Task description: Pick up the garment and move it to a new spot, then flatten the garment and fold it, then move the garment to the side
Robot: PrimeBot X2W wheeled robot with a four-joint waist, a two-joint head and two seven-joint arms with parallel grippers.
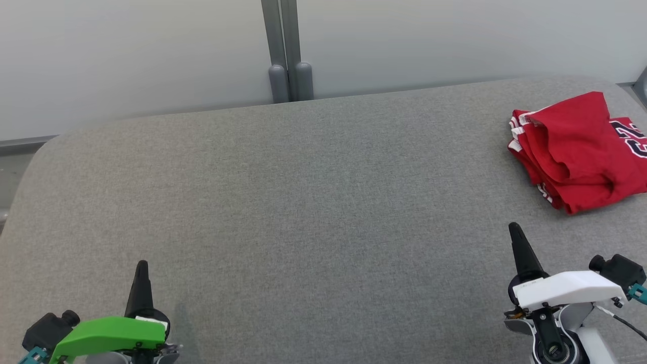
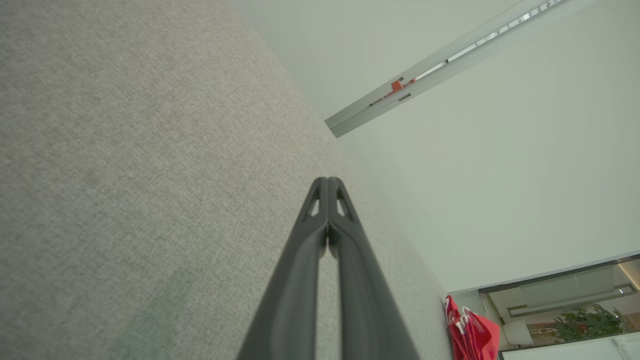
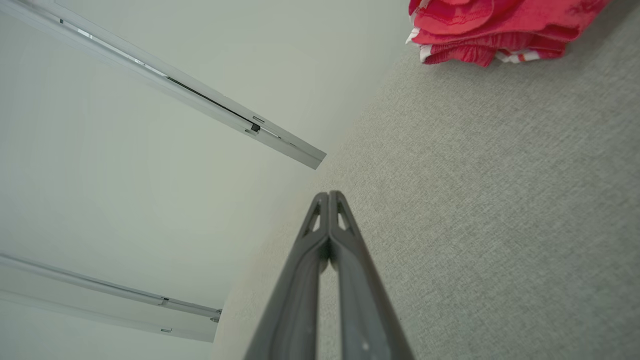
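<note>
A red garment (image 1: pixel 576 151) (with white trim and dark lettering) lies folded in a loose bundle at the far right of a grey fabric surface (image 1: pixel 303 202). The left gripper (image 1: pixel 142 265) sits at the near left and the right gripper (image 1: pixel 514 227) at the near right, short of the garment. Both have their fingers pressed together, holding nothing.

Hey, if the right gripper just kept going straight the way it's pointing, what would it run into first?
Probably not the red garment: the shut right gripper points past its left side, along the gray table toward the pale wall. Depth is unclear.
</note>
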